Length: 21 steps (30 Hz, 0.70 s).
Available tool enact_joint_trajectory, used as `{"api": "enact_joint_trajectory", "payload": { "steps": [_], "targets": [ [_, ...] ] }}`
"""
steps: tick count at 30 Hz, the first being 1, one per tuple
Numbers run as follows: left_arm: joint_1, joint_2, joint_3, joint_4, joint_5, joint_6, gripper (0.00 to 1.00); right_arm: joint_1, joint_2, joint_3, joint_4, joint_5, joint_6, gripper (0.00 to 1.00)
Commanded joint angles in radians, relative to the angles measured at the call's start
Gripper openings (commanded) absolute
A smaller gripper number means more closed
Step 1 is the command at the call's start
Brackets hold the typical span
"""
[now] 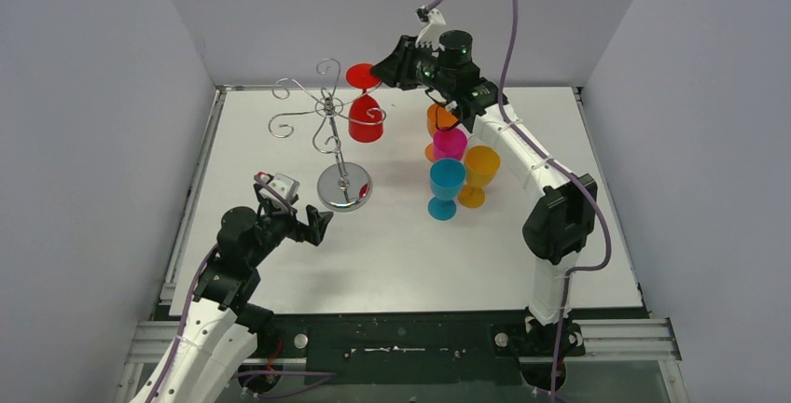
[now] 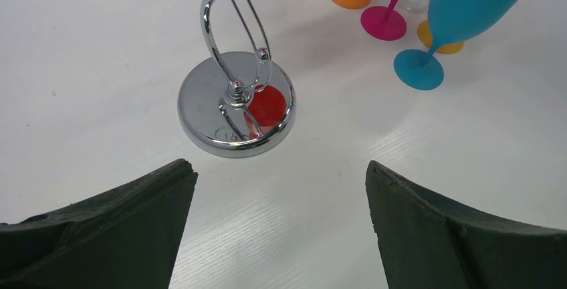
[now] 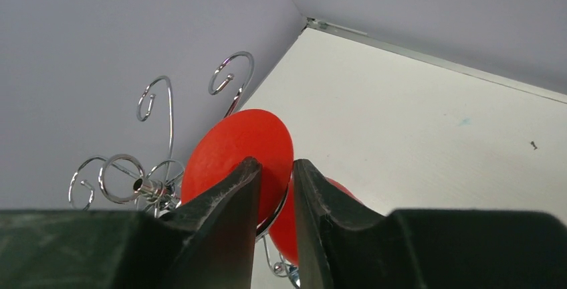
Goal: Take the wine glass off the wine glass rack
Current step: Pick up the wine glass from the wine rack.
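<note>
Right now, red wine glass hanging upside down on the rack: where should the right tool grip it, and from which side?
Probably grip the rim of its flat foot, coming from the right arm's side, where the right tool is. The red wine glass hangs bowl-down from the wine glass rack, so the foot sits on top, exposed, while wire curls crowd the stem.

The right gripper [image 3: 275, 168] covers the foot rim of the red wine glass [image 3: 237, 145] — gripped or only near, unclear. Ahead of the left gripper [image 2: 279, 168], the rack [image 2: 200, 108] is cut off above.
</note>
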Motion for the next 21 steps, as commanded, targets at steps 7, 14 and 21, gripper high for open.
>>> {"api": "enact_joint_trajectory", "payload": {
  "steps": [7, 14, 21],
  "targets": [
    [0.010, 0.005, 0.040, 0.033, 0.024, -0.006, 0.97, 0.003, -0.085, -0.009, 0.026, -0.080, 0.010, 0.34],
    [0.011, 0.003, 0.040, 0.032, 0.025, -0.008, 0.97, 0.006, -0.093, -0.008, 0.000, -0.023, -0.012, 0.15],
    [0.013, 0.010, 0.040, 0.034, 0.029, -0.009, 0.97, 0.018, -0.093, 0.037, -0.020, 0.015, -0.039, 0.07]
  ]
}}
